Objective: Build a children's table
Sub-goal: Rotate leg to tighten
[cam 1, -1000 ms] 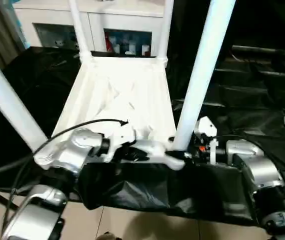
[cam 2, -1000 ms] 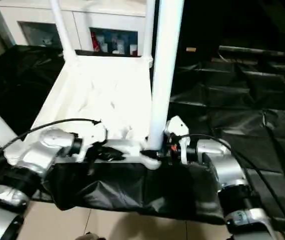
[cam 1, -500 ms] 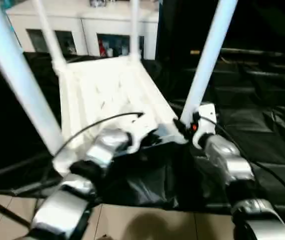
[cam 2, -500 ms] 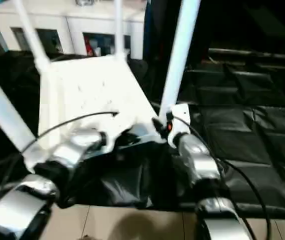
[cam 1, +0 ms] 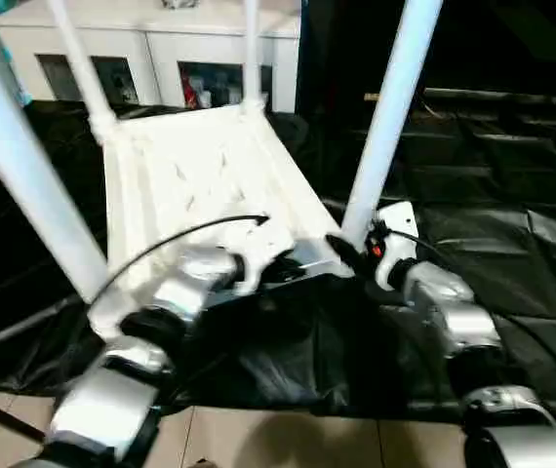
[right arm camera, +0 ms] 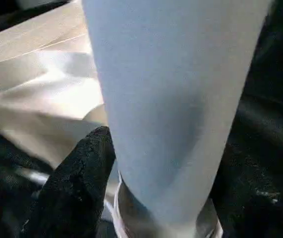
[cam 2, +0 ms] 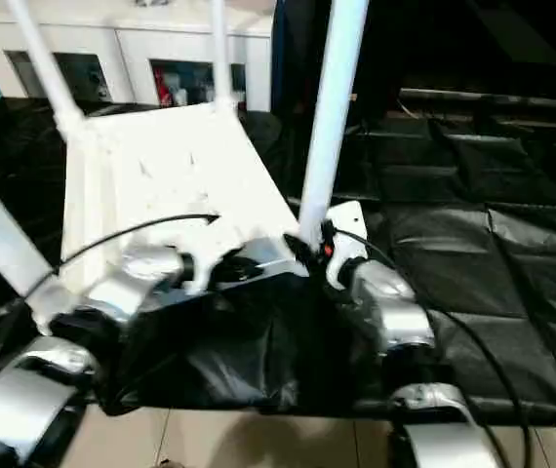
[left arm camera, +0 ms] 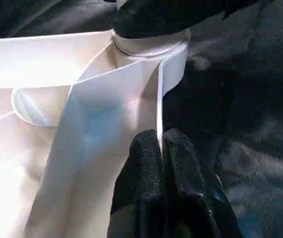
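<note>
The left gripper (left arm camera: 160, 148) pinches the thin rim of the upturned small white plastic children's table (cam 1: 200, 180) at centre-left on the black-draped tabletop (cam 1: 512, 244), while the right gripper (right arm camera: 146, 173) straddles the near-right leg's base; it looks light, stiff and slippery, so sockets and ribs seem the safest holds.

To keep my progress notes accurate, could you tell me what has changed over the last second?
The children's table has swivelled on the black cloth, its far end swinging toward the robot's left. The right forearm, earlier reaching in sideways, now comes from below toward the near right leg. Unchanged: the left pincer stays shut on the near rim, and all four legs stand upright.
</note>
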Tool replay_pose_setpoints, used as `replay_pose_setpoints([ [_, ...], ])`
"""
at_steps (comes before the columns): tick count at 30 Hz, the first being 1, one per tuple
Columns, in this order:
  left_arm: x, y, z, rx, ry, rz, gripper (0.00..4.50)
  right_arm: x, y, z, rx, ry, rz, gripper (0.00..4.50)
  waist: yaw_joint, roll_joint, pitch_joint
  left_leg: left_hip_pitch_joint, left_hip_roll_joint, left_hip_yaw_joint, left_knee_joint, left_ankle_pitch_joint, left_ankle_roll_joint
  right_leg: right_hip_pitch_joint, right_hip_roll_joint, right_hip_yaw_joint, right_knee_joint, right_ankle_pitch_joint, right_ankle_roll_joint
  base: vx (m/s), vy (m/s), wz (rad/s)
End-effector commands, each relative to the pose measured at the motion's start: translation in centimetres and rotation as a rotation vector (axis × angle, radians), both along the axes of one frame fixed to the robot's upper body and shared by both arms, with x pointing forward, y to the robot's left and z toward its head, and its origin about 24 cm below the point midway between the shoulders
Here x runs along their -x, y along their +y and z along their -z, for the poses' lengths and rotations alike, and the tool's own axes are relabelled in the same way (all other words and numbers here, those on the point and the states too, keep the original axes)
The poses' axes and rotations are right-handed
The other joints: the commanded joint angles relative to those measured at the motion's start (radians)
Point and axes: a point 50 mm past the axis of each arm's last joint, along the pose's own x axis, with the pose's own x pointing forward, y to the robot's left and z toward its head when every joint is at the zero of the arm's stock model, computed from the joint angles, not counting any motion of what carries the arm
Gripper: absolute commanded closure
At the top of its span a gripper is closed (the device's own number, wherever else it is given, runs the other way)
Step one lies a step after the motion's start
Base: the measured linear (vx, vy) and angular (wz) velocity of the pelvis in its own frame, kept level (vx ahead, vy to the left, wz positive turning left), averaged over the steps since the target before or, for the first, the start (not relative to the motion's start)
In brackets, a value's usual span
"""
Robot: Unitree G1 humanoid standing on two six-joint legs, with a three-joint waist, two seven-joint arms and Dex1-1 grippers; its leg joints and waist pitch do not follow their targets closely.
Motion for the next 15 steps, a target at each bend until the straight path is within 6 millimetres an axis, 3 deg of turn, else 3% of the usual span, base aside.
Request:
replay_pose_setpoints([
  [1, 0.5, -0.3, -1.1, 0.040, -0.024, 0.119, 4.50, 1.6, 1.9, 0.7, 0.006, 0.047, -0.265, 1.72, 0.013, -0.009, -0.061, 0.003, 0.085, -0.047, -0.074, -0.189, 0.058, 0.041, -0.093, 0.063, -0.060, -0.245, -0.220, 0.000, 0.000, 0.00],
  [3, 1.0, 0.2, -1.0, 0.031, -0.001, 0.169, 4.50, 1.8, 1.2, 0.5, 0.020, 0.049, -0.303, 1.72, 0.018, -0.002, -0.069, 0.003, 0.087, -0.042, -0.066, -0.131, 0.079, 0.040, -0.090, 0.063, -0.042, -0.123, -0.254, 0.000, 0.000, 0.00],
  [5, 1.5, 0.9, -1.0, 0.035, 0.025, 0.215, 4.50, 2.4, 0.4, 0.3, 0.026, 0.074, -0.386, 1.72, 0.028, -0.004, -0.079, 0.004, 0.084, -0.038, -0.056, -0.063, 0.102, 0.041, -0.088, 0.062, -0.024, 0.000, -0.285, 0.000, 0.000, 0.00],
  [6, 1.6, 1.1, -1.0, 0.036, 0.032, 0.226, 4.50, 2.7, 0.1, 0.4, 0.042, 0.087, -0.419, 1.72, 0.031, -0.003, -0.077, -0.001, 0.084, -0.035, -0.051, -0.043, 0.125, 0.036, -0.087, 0.063, -0.017, 0.058, -0.301, 0.000, 0.000, 0.00],
  [8, 1.9, 1.3, -1.0, 0.040, 0.044, 0.246, 4.50, 3.2, -0.4, 0.5, 0.067, 0.110, -0.463, 1.72, 0.036, -0.002, -0.070, -0.002, 0.082, -0.034, -0.051, -0.073, 0.129, 0.033, -0.089, 0.063, -0.024, 0.022, -0.299, 0.000, 0.000, 0.00],
  [12, 2.5, 1.8, -0.9, 0.047, 0.074, 0.287, 4.50, 3.8, -1.2, 0.7, 0.098, 0.149, -0.525, 1.72, 0.046, -0.002, -0.065, 0.003, 0.088, -0.039, -0.058, -0.153, 0.075, 0.035, -0.093, 0.064, -0.039, -0.138, -0.262, 0.000, 0.000, 0.00],
  [15, 2.8, 1.9, -0.9, 0.050, 0.086, 0.301, 4.50, 3.9, -1.3, 0.5, 0.082, 0.150, -0.527, 1.72, 0.044, 0.000, -0.063, 0.007, 0.088, -0.040, -0.063, -0.186, 0.045, 0.032, -0.091, 0.065, -0.045, -0.193, -0.247, 0.000, 0.000, 0.00],
])
